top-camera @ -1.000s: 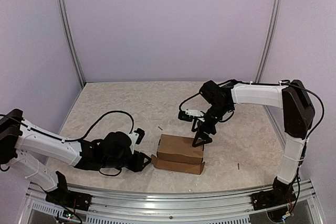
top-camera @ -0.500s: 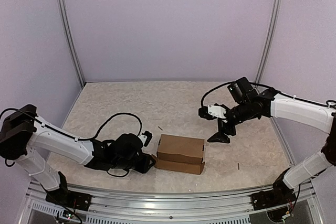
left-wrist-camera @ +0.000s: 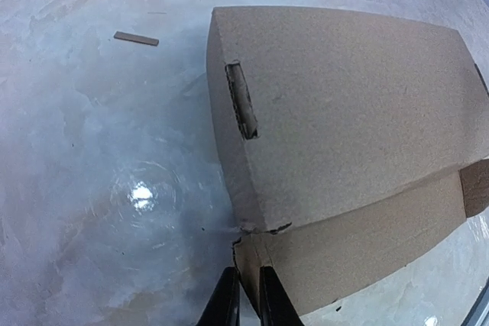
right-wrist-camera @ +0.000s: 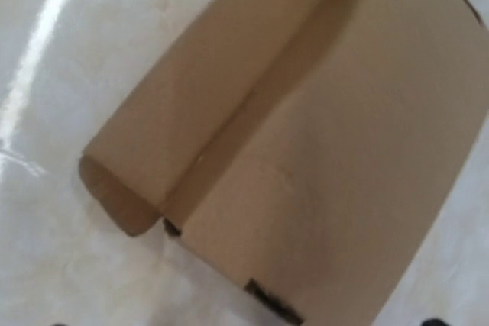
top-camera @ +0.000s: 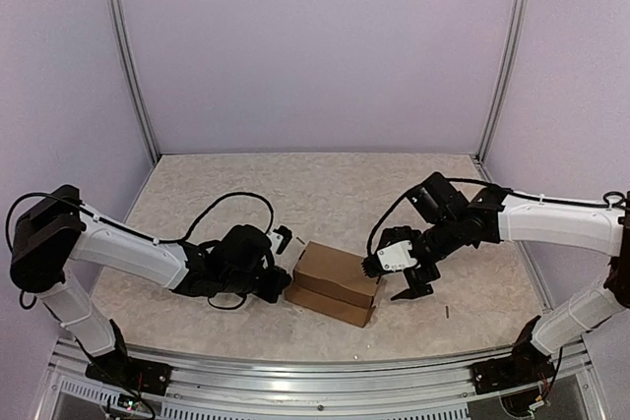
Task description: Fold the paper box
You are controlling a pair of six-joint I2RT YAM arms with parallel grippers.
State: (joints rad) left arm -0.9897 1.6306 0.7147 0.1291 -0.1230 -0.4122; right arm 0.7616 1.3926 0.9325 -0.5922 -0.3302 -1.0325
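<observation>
At the near edge a metal rail (top-camera: pixel 295 369) carries both arm bases, at about 7 and 5 o'clock of the pale marbled surface (top-camera: pixel 217 194). From the 7 o'clock base the left arm lies low across the surface, and the left hand (left-wrist-camera: pixel 250 303) meets the paper box (top-camera: pixel 333 275) at the box's 9 o'clock end. Its fingers (left-wrist-camera: pixel 224 307) stand narrow, almost together, with the torn corner of the box's lower panel running down into the slim gap between them, so they grip that corner. The paper box sits near the middle of the surface, a little toward the near edge. It is plain brown and stands up with some height, with a broad top above a lower panel that shows along its near side. Its long axis runs roughly from 10 to 4 o'clock. A short slot (left-wrist-camera: pixel 241 101) is cut in the end wall that faces the left hand. The right hand (top-camera: pixel 411 280) hangs just beside the box's 3 o'clock end with its jaws spread wide and nothing between them. Its wrist view is blurred, and the dark marks along the box's edge there may be notches or tears. A small sliver (top-camera: pixel 446 311) lies at 4 o'clock of the box, and another (left-wrist-camera: pixel 136 38) lies beyond its left end. Lilac walls (top-camera: pixel 315 46) close the far side.
</observation>
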